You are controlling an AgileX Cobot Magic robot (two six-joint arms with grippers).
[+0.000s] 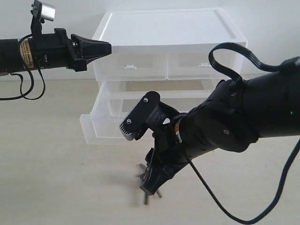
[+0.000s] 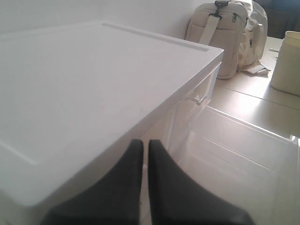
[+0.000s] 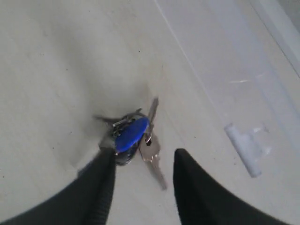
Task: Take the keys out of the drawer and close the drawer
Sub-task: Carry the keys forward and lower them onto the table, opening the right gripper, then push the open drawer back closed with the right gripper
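Black right gripper (image 3: 143, 154) hanging, fingers apart, over dark metal keys (image 3: 132, 133) with blue plastic head. Translucent white full-width drawer (image 1: 101, 125) standing open. Black left gripper (image 2: 141, 143) pressing fingers together.

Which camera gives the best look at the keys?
The right wrist view: the keys show close up, blue head plain to see, by the open right claw. The exterior view shows them only as blurred dark bits under that claw. The left wrist view shows none of them.
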